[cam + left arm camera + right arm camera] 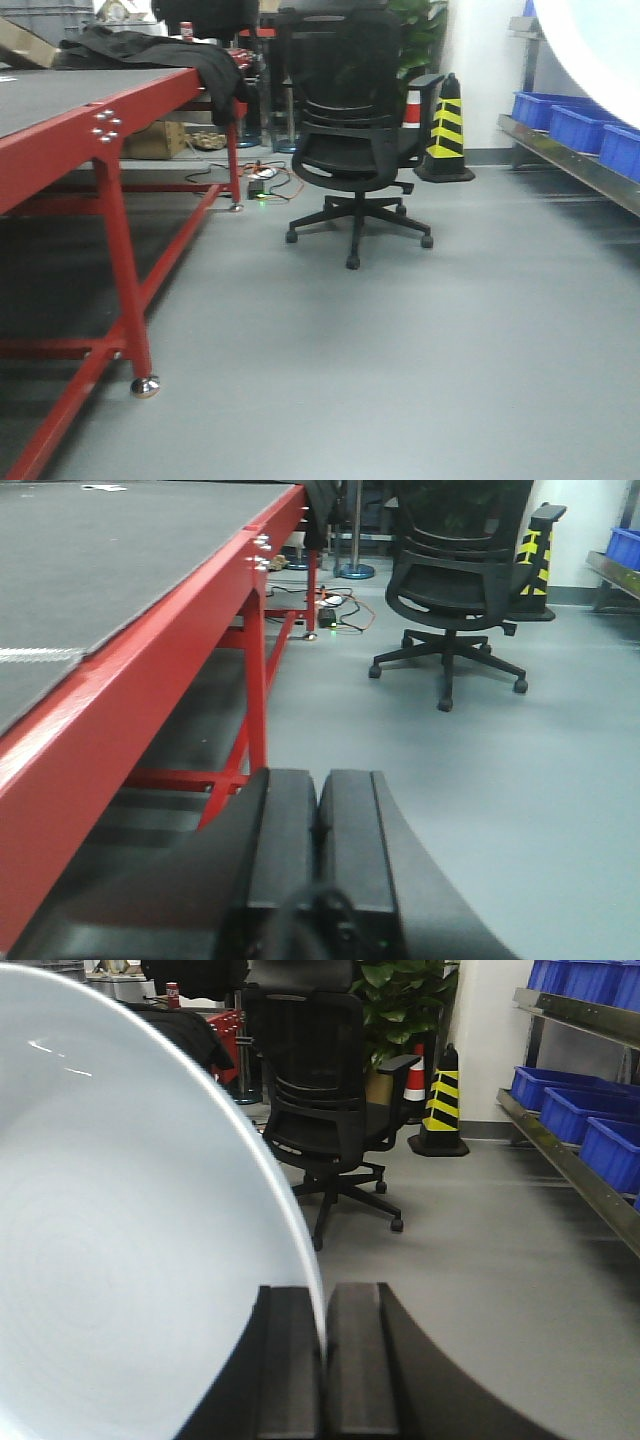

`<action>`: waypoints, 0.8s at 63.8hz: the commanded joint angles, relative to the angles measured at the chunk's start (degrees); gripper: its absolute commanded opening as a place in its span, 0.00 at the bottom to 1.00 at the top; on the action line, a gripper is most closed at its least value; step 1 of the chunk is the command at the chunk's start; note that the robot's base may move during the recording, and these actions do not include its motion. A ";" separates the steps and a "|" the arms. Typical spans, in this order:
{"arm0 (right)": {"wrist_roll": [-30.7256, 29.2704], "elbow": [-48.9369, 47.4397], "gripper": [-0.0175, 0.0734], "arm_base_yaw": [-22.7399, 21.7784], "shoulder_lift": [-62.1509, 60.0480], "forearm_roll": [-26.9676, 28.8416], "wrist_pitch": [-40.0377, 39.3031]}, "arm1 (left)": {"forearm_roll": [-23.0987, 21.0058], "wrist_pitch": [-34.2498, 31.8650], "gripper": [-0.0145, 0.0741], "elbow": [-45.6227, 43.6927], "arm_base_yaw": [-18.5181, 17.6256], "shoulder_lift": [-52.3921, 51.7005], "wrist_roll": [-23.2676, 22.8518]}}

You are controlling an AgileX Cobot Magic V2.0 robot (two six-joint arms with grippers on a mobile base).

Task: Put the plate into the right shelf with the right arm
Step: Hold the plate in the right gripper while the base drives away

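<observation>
The pale bluish-white plate (120, 1240) fills the left of the right wrist view, held on edge, its rim pinched between the two dark fingers of my right gripper (324, 1345). A slice of the same plate (600, 45) shows at the top right of the front view. The right shelf (575, 1160), shiny steel with blue bins (610, 1140), runs along the right wall, off to the right of the plate; the shelf (580, 165) also shows in the front view. My left gripper (319, 805) is shut with nothing in it, low beside the red table.
A red-framed table (110, 115) with a dark top stands on the left. A black office chair (355, 140) stands ahead in mid-floor, with a black-and-yellow cone (445, 130) and a potted plant (400, 1000) behind it. Cables and a small box (262, 188) lie under the table end.
</observation>
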 commanded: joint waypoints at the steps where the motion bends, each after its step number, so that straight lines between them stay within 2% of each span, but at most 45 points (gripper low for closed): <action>1: -0.20 -1.60 0.25 -0.27 0.39 -0.53 -6.21 | -0.24 -5.00 0.11 0.48 -0.24 -0.09 0.16; 51: -0.20 -1.60 0.25 -0.27 0.39 -0.53 -6.21 | -0.24 -5.00 0.11 0.48 -0.24 -0.09 0.16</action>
